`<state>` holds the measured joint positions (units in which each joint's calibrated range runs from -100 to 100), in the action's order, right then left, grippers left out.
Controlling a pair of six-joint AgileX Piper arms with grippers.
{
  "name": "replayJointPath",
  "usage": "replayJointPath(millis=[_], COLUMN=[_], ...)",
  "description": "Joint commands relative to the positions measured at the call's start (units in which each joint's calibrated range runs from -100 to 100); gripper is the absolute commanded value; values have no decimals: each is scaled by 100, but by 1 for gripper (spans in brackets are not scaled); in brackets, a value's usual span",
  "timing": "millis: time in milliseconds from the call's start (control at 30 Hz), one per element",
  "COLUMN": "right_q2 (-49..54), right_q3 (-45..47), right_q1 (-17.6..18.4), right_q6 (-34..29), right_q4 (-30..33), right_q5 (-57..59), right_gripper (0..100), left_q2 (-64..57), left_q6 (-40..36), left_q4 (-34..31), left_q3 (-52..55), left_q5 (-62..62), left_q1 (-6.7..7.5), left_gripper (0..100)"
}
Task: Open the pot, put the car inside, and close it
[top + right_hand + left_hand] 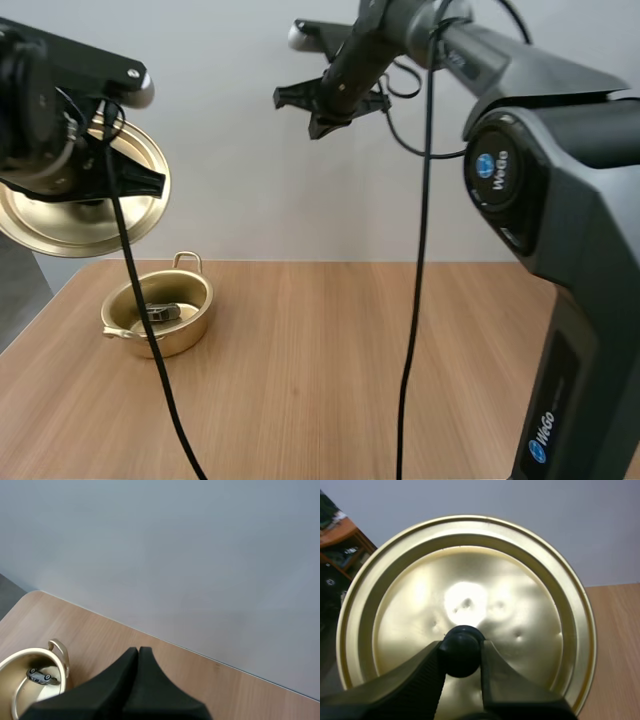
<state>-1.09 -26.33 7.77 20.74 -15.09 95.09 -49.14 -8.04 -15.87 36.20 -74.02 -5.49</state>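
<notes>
High and right-wrist views, shared pot (180, 336)

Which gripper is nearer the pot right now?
Left. The left gripper holds the lid up just above and left of the pot. The right gripper, jaws shut on nothing, is raised high and well off to the pot's right.

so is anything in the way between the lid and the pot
Nothing visible. The left tool holds the lid by its knob, above and left of the open pot. The car lies inside the pot, and the right tool is raised well away to the right.
</notes>
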Motion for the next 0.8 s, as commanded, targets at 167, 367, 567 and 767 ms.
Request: replayJointPath(millis=[167, 367, 567, 767], right_q2=[1751, 2996, 3814, 4218], right_q3=[-7, -7, -7, -7], right_q1=[-456, -456, -456, -456], right_q6=[392, 429, 429, 419], right_q4=[-50, 89, 618, 850], right_q5=[491, 491, 491, 491], right_gripper=[0, 0, 0, 0], left_q2=[1626, 2567, 3198, 3667], left_q6=[-4, -197, -268, -279], left_q4=[192, 192, 192, 192], left_q3=[446, 446, 446, 446], left_q5=[1708, 2163, 2289, 2631], left_q1=[2, 2, 2, 2], left_gripper=[0, 0, 0, 0])
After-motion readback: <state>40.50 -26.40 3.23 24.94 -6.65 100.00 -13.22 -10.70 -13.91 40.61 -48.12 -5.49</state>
